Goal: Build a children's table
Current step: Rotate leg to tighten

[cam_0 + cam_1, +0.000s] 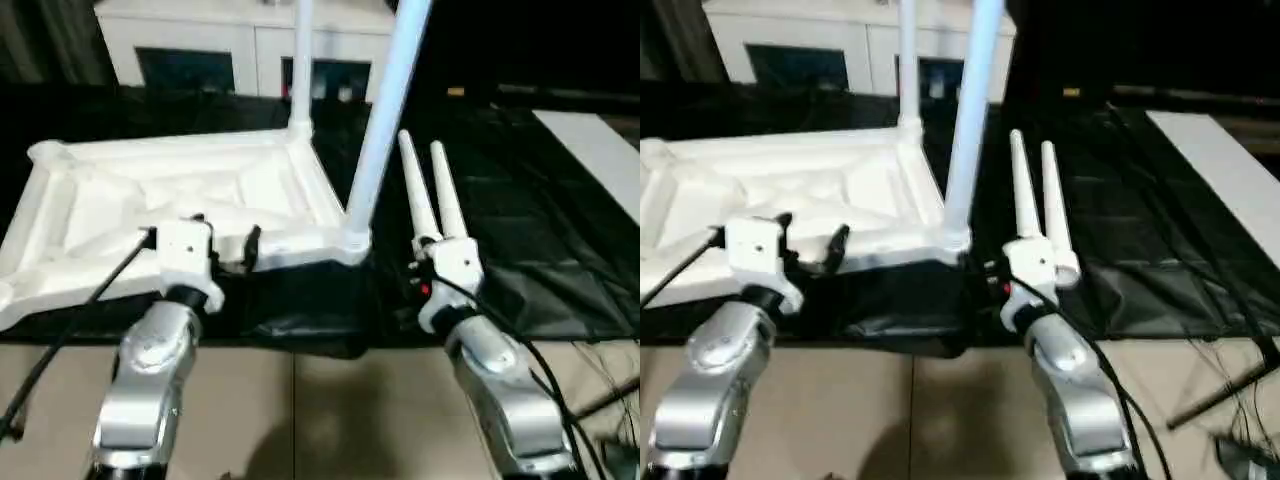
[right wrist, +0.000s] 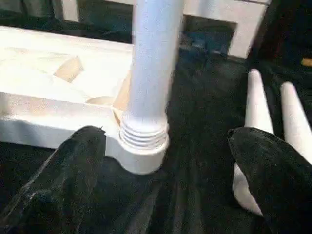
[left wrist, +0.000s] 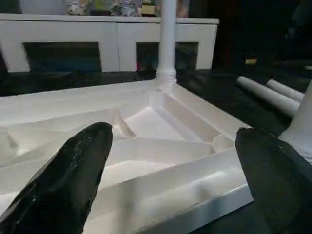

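Observation:
The children's table top (image 1: 90, 190) lies upside down on a black cloth, ribbed underside up. One white leg (image 1: 301, 60) stands in its far right corner socket. Another leg (image 1: 385, 110) stands in the near right socket, leaning slightly right, and its threaded base (image 2: 144, 134) shows above the socket. Two loose legs (image 1: 432, 195) lie side by side on the cloth just right of the top. My left gripper (image 3: 175, 141) is open at the top's near edge, with nothing between its fingers. My right gripper (image 2: 165, 146) is open just short of the near right leg's base, not touching it.
A white cabinet with glass doors (image 1: 230, 45) stands behind the table top. A white board (image 1: 600, 150) lies at the far right on the black cloth (image 1: 540, 260). Tan floor tiles (image 1: 300, 400) lie under my forearms, with cables (image 1: 1230, 400) at the lower right.

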Controlling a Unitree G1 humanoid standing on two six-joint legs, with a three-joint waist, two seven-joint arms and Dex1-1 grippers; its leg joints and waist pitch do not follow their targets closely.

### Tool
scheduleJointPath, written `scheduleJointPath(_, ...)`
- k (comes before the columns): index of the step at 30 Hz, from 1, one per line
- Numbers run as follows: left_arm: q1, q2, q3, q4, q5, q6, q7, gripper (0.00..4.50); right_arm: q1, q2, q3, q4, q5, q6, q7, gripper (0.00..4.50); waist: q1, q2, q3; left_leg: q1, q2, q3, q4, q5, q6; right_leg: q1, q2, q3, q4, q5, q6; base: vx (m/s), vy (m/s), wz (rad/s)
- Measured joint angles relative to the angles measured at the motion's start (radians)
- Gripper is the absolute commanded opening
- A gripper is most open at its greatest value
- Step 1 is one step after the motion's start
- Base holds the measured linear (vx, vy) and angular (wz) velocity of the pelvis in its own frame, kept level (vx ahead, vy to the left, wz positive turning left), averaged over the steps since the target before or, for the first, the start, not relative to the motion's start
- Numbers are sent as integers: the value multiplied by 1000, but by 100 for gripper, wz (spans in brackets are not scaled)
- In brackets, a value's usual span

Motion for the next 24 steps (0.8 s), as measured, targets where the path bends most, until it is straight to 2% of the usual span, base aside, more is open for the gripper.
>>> scheduleJointPath(1, 8, 2, 0, 0, 0, 0, 1, 450, 0, -1, -4, 0, 0, 0, 1, 444, 0, 0, 2, 9, 6, -2, 4, -1, -1, 5, -1, -10, -4, -3, 1, 23, 26, 39)
scheduleJointPath(2, 26, 8, 2, 0, 1, -1, 2, 450, -8, 3, 1, 2, 1, 0, 7, 444, 4, -5, 4, 21, 14, 4, 5, -4, -5, 13, 7, 4, -7, -6, 0, 0, 0, 0)
scheduleJointPath(3, 35, 15, 9, 4, 2, -1, 3, 450, -15, 11, 6, 2, 4, 0, 10, 444, 4, -2, 6, 27, 12, 7, 4, -4, -5, 17, 10, 16, -5, -8, -1, 0, 0, 0)
scheduleJointPath(4, 36, 25, 14, 6, 5, -1, 3, 450, -21, 20, 7, 2, 6, 0, 9, 444, 3, -7, 5, 33, 4, 9, 1, -9, -3, 17, 10, 34, 1, -9, -5, 92, 31, 0)
scheduleJointPath(6, 34, 25, 13, 5, 7, -1, 3, 450, -20, 20, 6, 2, 7, 1, 8, 444, -4, -15, -1, 44, -5, 13, 1, -18, 0, 17, 10, 53, 14, -17, -21, 102, 30, 0)
scheduleJointPath(7, 34, 24, 11, 5, 9, -1, 2, 450, -19, 18, 5, 2, 7, 1, 7, 444, -7, -20, -6, 47, -7, 21, -2, -23, -1, 25, 10, 62, 13, -20, -16, 129, 16, -4)
scheduleJointPath(8, 32, 18, 9, 5, 9, -1, 2, 450, -15, 14, 2, 2, 7, 1, 6, 444, -4, -22, -10, 45, -7, 25, -4, -24, 1, 31, 10, 62, 9, -23, -11, 107, 15, -1)
scheduleJointPath(10, 28, 14, -11, 2, 7, -1, -6, 450, 15, 3, -10, 0, 7, 0, 3, 444, 2, -17, -14, 45, -7, 33, -6, -31, 4, 32, 10, 66, 5, -31, 2, 103, 15, 2)
scheduleJointPath(12, 28, 18, -10, 0, 6, -1, -14, 450, 41, -1, -16, 0, 9, 0, 6, 444, 5, -12, -17, 44, -7, 34, -6, -39, 11, 34, 10, 66, 2, -40, 8, 137, 3, 1)
scheduleJointPath(15, 28, 22, -8, 0, -1, -2, -20, 450, 59, -2, -18, -5, 18, -7, 18, 444, 2, -8, -22, 49, -12, 26, -5, -52, 21, 34, 9, 67, 7, -58, 5, 167, -10, 4)
scheduleJointPath(18, 28, 23, -8, 0, -2, -2, -22, 450, 64, -3, -21, -30, 26, -12, 33, 444, 4, -8, -24, 49, -18, 23, 1, -68, 48, 35, 10, 78, 16, -79, 4, 132, -10, 8)
scheduleJointPath(20, 26, 23, -8, 0, -4, -2, -25, 450, 67, -13, -25, -38, 32, -20, 41, 444, 4, -9, -25, 50, -21, 16, 8, -80, 68, 38, 19, 92, 24, -92, 12, 94, -24, 8)
scheduleJointPath(22, 21, 25, -6, 1, -10, -2, -33, 450, 83, -23, -28, -57, 49, -29, 58, 444, 4, -9, -25, 53, -25, 7, 11, -87, 79, 40, 23, 100, 36, -106, 12, 84, -40, 13)
scheduleJointPath(23, 19, 29, -2, 2, -12, -2, -34, 450, 89, -23, -28, -63, 53, -32, 68, 444, 3, -10, -25, 57, -27, 2, 12, -90, 85, 38, 24, 107, 50, -113, 8, 64, -50, 11)
scheduleJointPath(24, 14, 32, 0, 6, -14, -2, -35, 450, 90, -24, -28, -64, 54, -32, 72, 444, 3, -10, -25, 59, -29, 0, 14, -94, 92, 41, 24, 117, 54, -123, 12, 64, -50, 11)
